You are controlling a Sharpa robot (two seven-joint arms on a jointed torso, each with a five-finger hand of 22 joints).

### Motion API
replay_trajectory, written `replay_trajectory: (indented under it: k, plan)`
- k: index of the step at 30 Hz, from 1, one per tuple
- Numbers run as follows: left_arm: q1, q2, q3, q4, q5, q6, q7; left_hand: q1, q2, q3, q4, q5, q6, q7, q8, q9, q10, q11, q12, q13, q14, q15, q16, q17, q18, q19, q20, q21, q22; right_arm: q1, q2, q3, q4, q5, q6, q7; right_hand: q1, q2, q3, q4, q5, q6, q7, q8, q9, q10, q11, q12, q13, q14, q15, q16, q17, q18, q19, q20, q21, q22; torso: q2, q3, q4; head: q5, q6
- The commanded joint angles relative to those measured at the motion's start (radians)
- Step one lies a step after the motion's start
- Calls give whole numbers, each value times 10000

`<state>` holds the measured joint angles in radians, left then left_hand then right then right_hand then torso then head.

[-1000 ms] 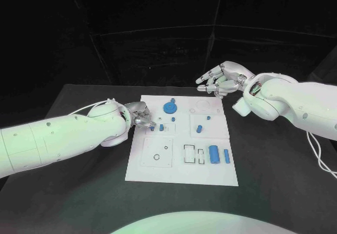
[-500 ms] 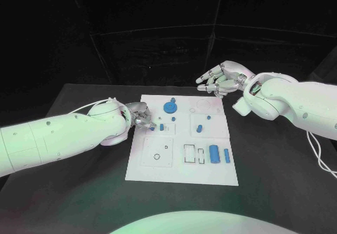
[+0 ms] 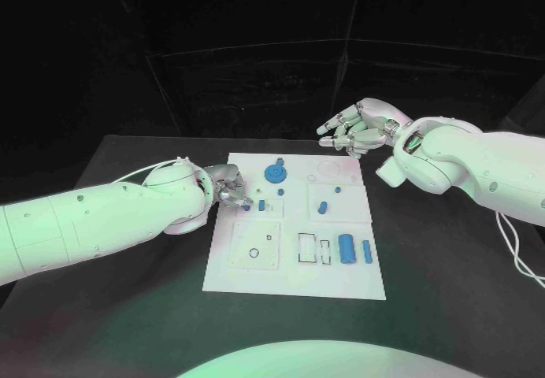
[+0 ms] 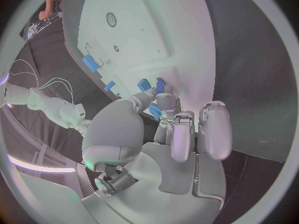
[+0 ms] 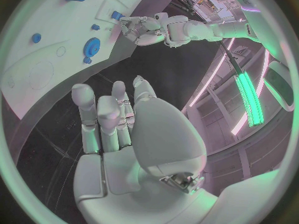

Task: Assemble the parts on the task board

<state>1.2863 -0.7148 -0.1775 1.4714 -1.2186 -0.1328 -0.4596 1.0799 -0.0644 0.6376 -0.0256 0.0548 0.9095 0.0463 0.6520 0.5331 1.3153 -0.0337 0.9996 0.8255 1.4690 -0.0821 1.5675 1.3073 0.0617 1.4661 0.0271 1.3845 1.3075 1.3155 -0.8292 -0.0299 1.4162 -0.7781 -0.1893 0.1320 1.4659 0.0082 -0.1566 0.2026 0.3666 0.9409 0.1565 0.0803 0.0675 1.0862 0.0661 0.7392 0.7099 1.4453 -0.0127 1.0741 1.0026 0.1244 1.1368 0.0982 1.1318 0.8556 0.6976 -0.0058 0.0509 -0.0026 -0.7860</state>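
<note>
Left hand (image 3: 231, 191) sits at the left edge of the task board (image 3: 264, 272), its fingertips (image 4: 163, 100) bunched together around a small blue part (image 4: 159, 86) right at the board's rim; the fingers crowd that piece so closely that whether they truly pinch it or only touch it cannot be told. Just beside the fingertips stands a short blue peg (image 3: 261, 205) on the white plate. Farther up the board lies a round blue gear-like part (image 3: 275, 172) with a knob above it, and to its right a small blue pin (image 3: 337, 190) and a stubby blue piece (image 3: 323, 209). Lower on the board's right side lie a thick blue cylinder (image 3: 346, 249) and a thinner blue rod (image 3: 367, 251), side by side near rectangular cut-outs. Right hand (image 3: 357, 128) hovers above the board's far right corner, holding nothing, its fingers loosely curved and apart. Around everything lies the black table (image 3: 454, 283).
</note>
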Motion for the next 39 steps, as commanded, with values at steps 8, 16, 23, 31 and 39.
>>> replay_trajectory:
  k: [8, 16, 23, 31, 39]
  plan:
    - [-35, 67, -27, -90, 337, 90, -89, -880, -423, 29, -163, -35, 303, -173, 129, -127, 100, -68, 45, 29, 1018, -127, 33, 2635, -115, 320, -115, 74, 504, 17, -19, 5, 43, 37, 25, 65, -41, 100, -22, 65, 45, -27, -19, 43, 7, -30, -8, -61, -12, -31, 23, -78, -11, 190, -66, 21, -75, -28, -1, -2, -5, -30, 11]
    - [-35, 87, -27, -134, 381, 24, -181, -1176, -538, -294, 98, -33, 455, -223, 186, -178, 141, -109, 120, 97, 1018, -164, 33, 2635, -132, 350, -149, 132, 583, 17, -27, 6, 55, 37, 8, 66, -43, 100, -23, 67, 45, -28, -19, 43, 7, -30, -7, -61, -13, -32, 24, -83, -16, 191, -68, 21, -77, -31, 5, -9, 0, -50, -11]
    - [-35, 107, -26, -158, 387, -131, -166, -1340, -577, -442, 256, -32, 498, -236, 209, -207, 152, -122, 138, 105, 1018, -180, 33, 2635, -135, 358, -166, 142, 601, 17, -27, 6, 59, 37, -3, 68, -43, 100, -23, 67, 45, -28, -19, 43, 7, -30, -7, -61, -13, -32, 24, -83, -16, 191, -68, 21, -77, -31, -1, -9, 2, -55, -7]
    - [-35, 139, -25, -196, 392, -242, -165, -1606, -637, -684, 527, -33, 548, -243, 244, -247, 176, -127, 177, 133, 1018, -189, 33, 2635, -144, 374, -179, 169, 643, 17, -35, 6, 70, 37, -10, 65, -60, 99, -33, 81, 46, -31, -18, 43, 6, -30, -6, -62, -22, -36, 25, -102, -31, 192, -73, 22, -88, -43, 0, -10, -3, -62, -12]
    - [-35, 161, -25, -260, 531, -350, -156, -1986, -684, -1094, 922, -32, 583, -232, 282, -292, 191, -117, 217, 155, 1018, -183, 33, 2635, -153, 388, -179, 193, 684, 17, -40, 6, 76, 37, -11, 61, -72, 104, -37, 93, 49, -32, -17, 43, 6, -29, -4, -62, -26, -38, 26, -110, -37, 192, -71, 23, -89, -42, 7, -3, 3, -75, -17]
